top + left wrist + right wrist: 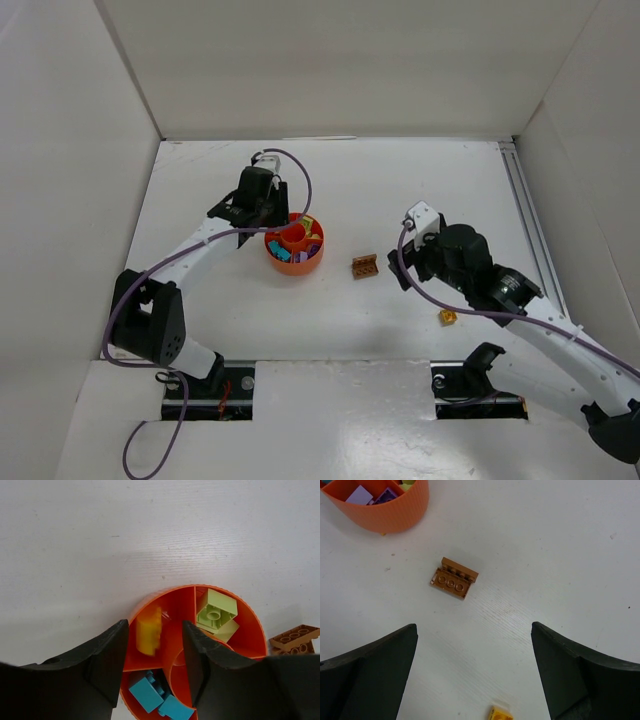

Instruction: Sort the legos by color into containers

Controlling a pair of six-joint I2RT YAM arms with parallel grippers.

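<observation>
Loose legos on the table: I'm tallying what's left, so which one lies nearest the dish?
The brown lego, close beside the orange dish; the orange-yellow one sits much farther off.

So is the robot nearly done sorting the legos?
Nearly. Done: the orange dish already holds pale green bricks, teal bricks and purple bricks in separate wedges. In hand: the left gripper hangs open over the dish, a blurry yellow brick in the wedge below it. Left: a brown brick and a small orange-yellow brick lie on the table; the right gripper is open off to the right of the brown one.
</observation>
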